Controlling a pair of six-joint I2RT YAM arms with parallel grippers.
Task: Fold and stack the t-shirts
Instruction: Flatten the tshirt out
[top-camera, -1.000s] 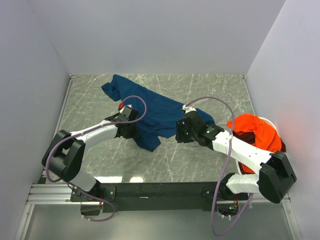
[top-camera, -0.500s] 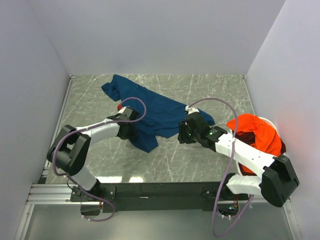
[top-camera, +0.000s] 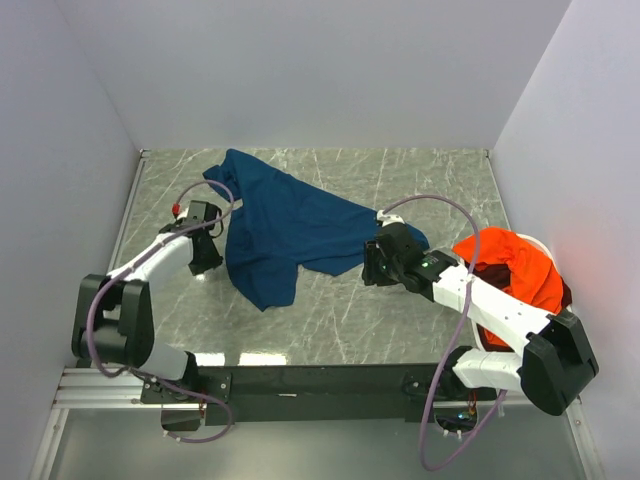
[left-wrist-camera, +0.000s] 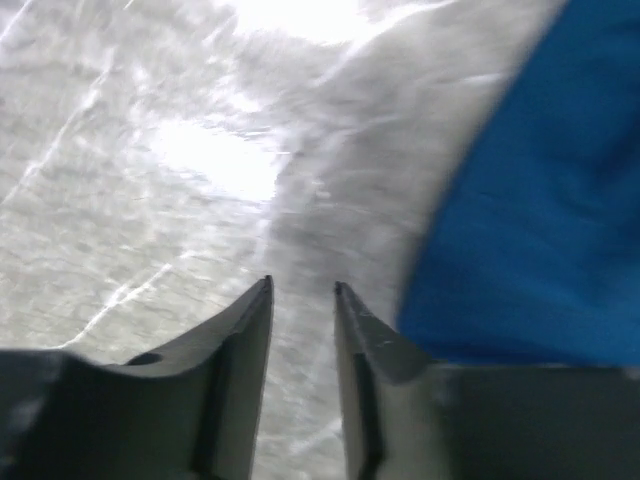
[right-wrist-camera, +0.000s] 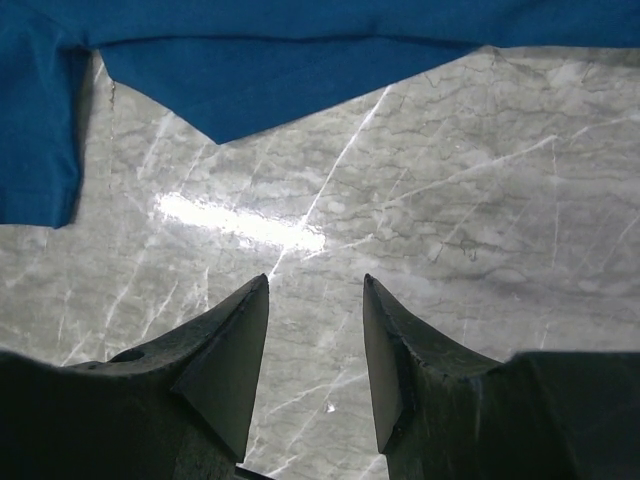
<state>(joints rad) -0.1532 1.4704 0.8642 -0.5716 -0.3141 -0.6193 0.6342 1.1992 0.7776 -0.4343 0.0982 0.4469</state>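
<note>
A navy blue t-shirt (top-camera: 290, 225) lies crumpled and partly spread on the marble table, with no print showing. My left gripper (top-camera: 203, 262) hangs just left of its left edge, open, with only bare table between its fingers (left-wrist-camera: 250, 330). In the left wrist view the blue cloth (left-wrist-camera: 545, 220) fills the right side, apart from the left gripper (left-wrist-camera: 302, 288). My right gripper (top-camera: 372, 266) is open over bare table by the shirt's right hem. The right wrist view shows the right gripper (right-wrist-camera: 315, 282) empty, with the blue hem (right-wrist-camera: 260, 70) ahead. A bright orange t-shirt (top-camera: 512, 262) sits heaped at the right.
The orange t-shirt rests in a white basket (top-camera: 543, 243) at the table's right edge, with dark cloth (top-camera: 562, 295) beneath it. Grey walls close in the table at left, back and right. A black rail (top-camera: 320, 380) carries the arm bases at the near edge.
My left gripper let go of the blue shirt, opened and swung left off the cloth. The shirt's near flap now lies further left. The right arm barely shifted.
</note>
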